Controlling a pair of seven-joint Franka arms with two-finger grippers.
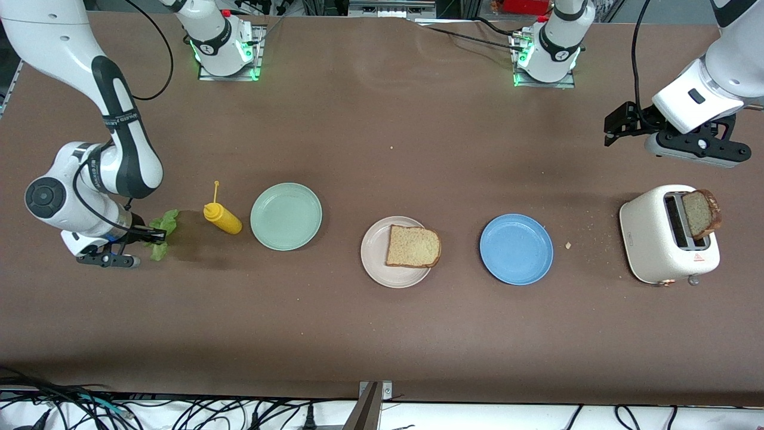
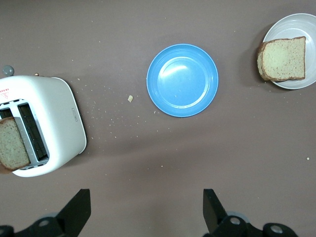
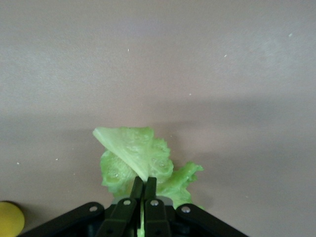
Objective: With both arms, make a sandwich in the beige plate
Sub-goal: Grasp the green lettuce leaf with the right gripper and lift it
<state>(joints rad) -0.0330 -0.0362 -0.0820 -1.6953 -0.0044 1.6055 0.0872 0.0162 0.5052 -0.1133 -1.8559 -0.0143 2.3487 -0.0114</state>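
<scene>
One brown bread slice (image 1: 413, 246) lies on the beige plate (image 1: 377, 261) at the table's middle; it also shows in the left wrist view (image 2: 282, 59) on the plate (image 2: 306, 24). A second slice (image 1: 701, 213) stands in the white toaster (image 1: 650, 239), and shows in the left wrist view (image 2: 12, 144). My right gripper (image 1: 156, 237) is shut on the green lettuce leaf (image 1: 162, 230) at the right arm's end of the table; the right wrist view shows the fingers (image 3: 150, 185) pinching the leaf (image 3: 133, 153). My left gripper (image 1: 610, 126) is open and empty, above the table near the toaster.
A mint-green plate (image 1: 286, 216) and a yellow squeeze bottle (image 1: 222, 217) sit between the lettuce and the beige plate. A blue plate (image 1: 516, 249) lies between the beige plate and the toaster. Crumbs are scattered near the toaster.
</scene>
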